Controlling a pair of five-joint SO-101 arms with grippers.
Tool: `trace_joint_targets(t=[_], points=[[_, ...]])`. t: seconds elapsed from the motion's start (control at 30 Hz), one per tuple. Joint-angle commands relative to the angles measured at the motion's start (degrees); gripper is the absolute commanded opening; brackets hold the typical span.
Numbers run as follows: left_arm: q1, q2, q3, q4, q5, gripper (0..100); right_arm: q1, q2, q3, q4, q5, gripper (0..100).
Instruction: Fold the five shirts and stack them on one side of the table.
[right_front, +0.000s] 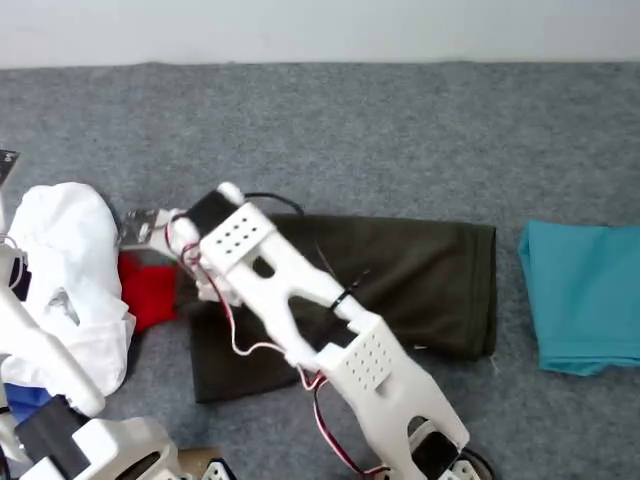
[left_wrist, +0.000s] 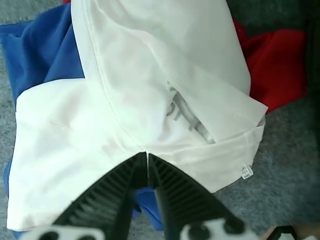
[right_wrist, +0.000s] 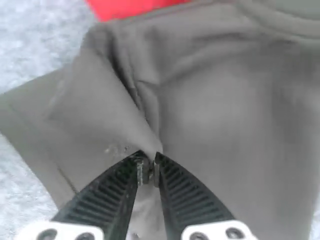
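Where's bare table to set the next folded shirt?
Bare table lies along the far side beyond the dark shirt, plus a narrow gap before the teal shirt. Crowded left: white shirt, red shirt, blue shirt.

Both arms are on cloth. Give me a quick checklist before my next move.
1. Right tool gripping dark shirt: ok, shut on a pinched fold.
2. Left tool holding white shirt: cannot tell; shut at its edge.
3. Dark shirt apart from red shirt: not ok, they touch.
4. Teal shirt folded, lying apart: ok.
5. Blue shirt uncovered: not ok, white shirt lies over it.
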Motion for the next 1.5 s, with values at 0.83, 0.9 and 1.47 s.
trace_joint_targets(t=[0.83, 0.9, 1.47], points=[[3.16, -2.64, -0.31, -1.05, 0.09, 2, 2.33, -0.22, -12.04, 3.30, -4.92, 1.0], [3.16, -2.64, -0.31, -1.05, 0.09, 2, 0.75, -0.31, -8.97, 3.12, -4.92, 0.9], [3.16, -2.64, -0.31, -1.05, 0.09, 2, 15.34, 9.10, -13.71, 1.98, -1.05, 0.9]])
